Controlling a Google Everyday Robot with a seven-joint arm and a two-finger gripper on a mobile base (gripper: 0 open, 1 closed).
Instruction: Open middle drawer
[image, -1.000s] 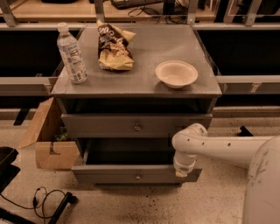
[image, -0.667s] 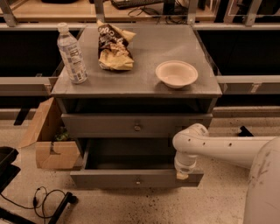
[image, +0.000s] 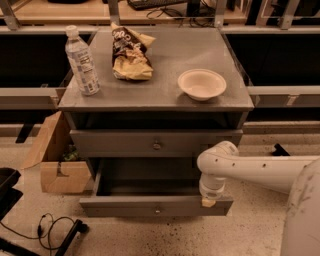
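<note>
Slid farther out than a second earlier, middle drawer (image: 125, 206), flat grey metal front with small round knob, stood open below the shut upper drawer (image: 120, 143), gripper (image: 208, 201) at its front's top edge near the right end, whether open or closed could not be told

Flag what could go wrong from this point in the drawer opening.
The tool sits at the right end of the middle drawer front's top edge, away from the knob: pulling there might skew the drawer or let the tool slip off. The drawer is already well out, so more pull might overrun its travel.
</note>
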